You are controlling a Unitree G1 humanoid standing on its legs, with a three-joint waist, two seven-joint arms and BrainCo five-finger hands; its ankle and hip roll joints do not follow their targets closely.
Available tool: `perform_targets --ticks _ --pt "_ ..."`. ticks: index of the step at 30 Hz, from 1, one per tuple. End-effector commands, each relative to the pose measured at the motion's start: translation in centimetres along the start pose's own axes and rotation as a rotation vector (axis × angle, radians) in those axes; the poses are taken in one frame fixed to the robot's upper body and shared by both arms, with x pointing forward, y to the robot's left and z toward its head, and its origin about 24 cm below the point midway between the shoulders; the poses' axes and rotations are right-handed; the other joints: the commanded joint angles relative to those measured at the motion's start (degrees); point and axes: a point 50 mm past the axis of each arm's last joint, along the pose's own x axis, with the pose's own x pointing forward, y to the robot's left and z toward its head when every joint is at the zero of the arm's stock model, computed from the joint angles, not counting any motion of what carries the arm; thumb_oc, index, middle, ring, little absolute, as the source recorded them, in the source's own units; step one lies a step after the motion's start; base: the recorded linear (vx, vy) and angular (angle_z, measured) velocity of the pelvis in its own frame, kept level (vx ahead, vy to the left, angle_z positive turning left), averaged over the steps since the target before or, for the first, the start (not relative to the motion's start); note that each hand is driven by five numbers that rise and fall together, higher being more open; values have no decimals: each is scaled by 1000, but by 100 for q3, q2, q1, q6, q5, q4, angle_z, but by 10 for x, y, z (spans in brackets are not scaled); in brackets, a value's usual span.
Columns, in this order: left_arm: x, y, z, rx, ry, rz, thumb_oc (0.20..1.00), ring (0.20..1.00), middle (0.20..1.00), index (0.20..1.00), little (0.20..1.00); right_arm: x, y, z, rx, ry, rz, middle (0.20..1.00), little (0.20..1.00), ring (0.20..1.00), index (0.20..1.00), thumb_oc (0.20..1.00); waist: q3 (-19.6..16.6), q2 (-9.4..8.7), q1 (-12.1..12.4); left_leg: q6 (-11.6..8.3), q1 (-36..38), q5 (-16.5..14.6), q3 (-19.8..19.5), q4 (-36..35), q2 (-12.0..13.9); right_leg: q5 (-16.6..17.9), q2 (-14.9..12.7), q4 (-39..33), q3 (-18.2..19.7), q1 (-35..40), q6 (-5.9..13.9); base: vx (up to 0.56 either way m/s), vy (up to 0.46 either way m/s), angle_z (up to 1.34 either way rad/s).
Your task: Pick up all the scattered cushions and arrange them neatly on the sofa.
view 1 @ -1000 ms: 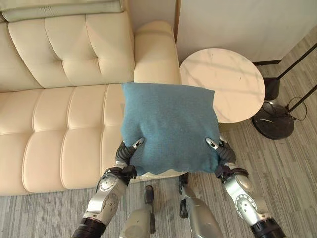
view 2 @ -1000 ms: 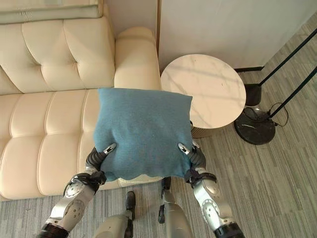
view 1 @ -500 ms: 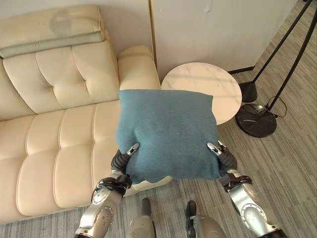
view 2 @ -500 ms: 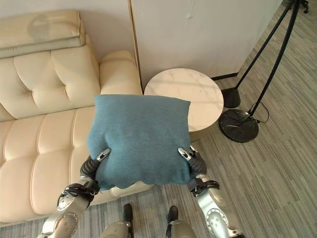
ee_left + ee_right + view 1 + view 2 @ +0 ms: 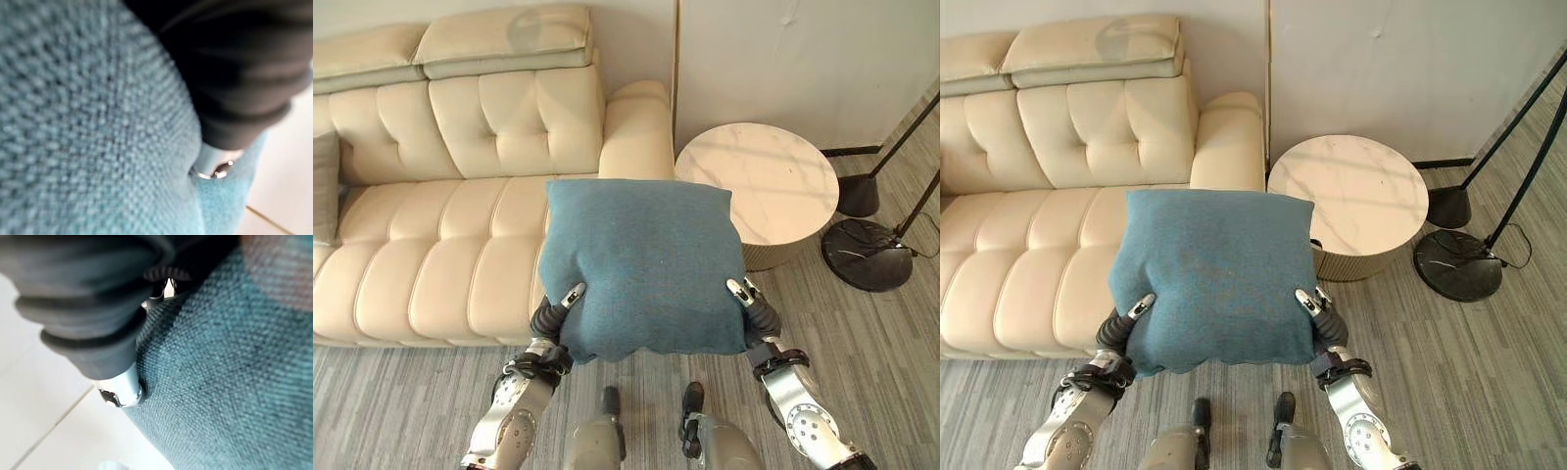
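Since a moment ago the camera has swung, bringing more of the cream sofa [image 5: 460,245] into sight, while the teal cushion [image 5: 641,264] stays held up in front of the sofa's right end, over its seat edge. Left hand [image 5: 558,305] and right hand [image 5: 747,301] each clasp a lower corner, thumbs pressed on top. Right of the sofa's armrest stands a round marble table [image 5: 759,186]; a grey cushion [image 5: 325,188] leans at the sofa's far left.
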Motion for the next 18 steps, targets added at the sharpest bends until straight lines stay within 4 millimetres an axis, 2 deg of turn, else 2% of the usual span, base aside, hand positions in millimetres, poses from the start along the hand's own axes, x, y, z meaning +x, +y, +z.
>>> perform_targets --ticks 1,2,3,4,5,7,10,13,14,16,18 --pt "2 -71 27 -114 -178 -362 200 200 200 200 200 8 85 13 80 -118 460 200 200 200 200 200 -521 0 -272 -382 347 -7 853 -405 532 -756 156 -936 -443 1122 741 38 82 99" --pt "2 -71 27 -115 -177 -362 200 200 200 200 200 8 84 12 79 -117 459 200 200 200 200 200 -521 5 -275 -388 372 11 853 -440 528 -755 160 -942 -448 1137 741 -39 162 153" --pt "0 -70 24 -105 -161 -368 200 200 200 200 200 5 80 14 63 -123 441 200 200 200 200 200 -624 110 -394 -484 471 204 1319 -816 621 -655 88 -1061 -788 1176 798 14 198 168" --pt "-2 -66 22 -100 -150 -355 200 200 200 200 200 3 81 12 64 -116 445 200 200 200 200 200 -667 186 -428 -523 577 259 1432 -1099 595 -581 69 -1058 -861 1184 865 12 342 121" --pt "-3 -61 21 -101 -142 -332 200 200 200 200 200 2 80 12 62 -118 443 200 200 200 200 200 -714 236 -410 -553 682 334 1366 -1435 510 -465 19 -1160 -990 1224 917 27 245 70" --pt "-5 -55 20 -90 -142 -306 200 200 200 200 200 2 80 8 58 -102 441 200 200 200 200 200 -747 219 -355 -501 780 291 1341 -1586 390 -340 -48 -1204 -1082 1265 1002 40 211 57" --pt "-8 -50 21 -83 -143 -288 200 200 200 200 200 1 81 5 62 -84 447 200 200 200 200 200 -722 195 -290 -423 787 225 1279 -1590 294 -282 -130 -1179 -1091 1294 1070 22 204 37" --pt "-9 -42 23 -43 -157 -254 200 200 200 200 200 3 82 -1 69 -65 446 200 200 200 200 200 -651 69 -118 -260 668 96 1137 -1572 50 -162 -388 -1083 -1146 1241 1231 -39 227 15" --pt "-9 -42 24 -43 -157 -254 200 200 200 200 200 3 82 -1 69 -65 446 200 200 200 200 200 -651 68 -119 -260 667 95 1136 -1572 49 -162 -389 -1083 -1146 1240 1232 -18 225 10" --pt "-7 -39 26 -17 -170 -236 200 200 200 200 200 4 83 -1 74 -76 439 200 200 200 200 200 -647 6 -29 -83 554 -34 904 -1537 -218 -211 -629 -789 -1111 1166 1330 4 260 20" --pt "-5 -38 28 -2 -178 -230 200 200 200 200 200 5 85 3 70 -105 443 200 200 200 200 200 -618 22 -6 49 538 -140 695 -1514 -401 -318 -794 -318 -951 1051 1349 24 217 34"
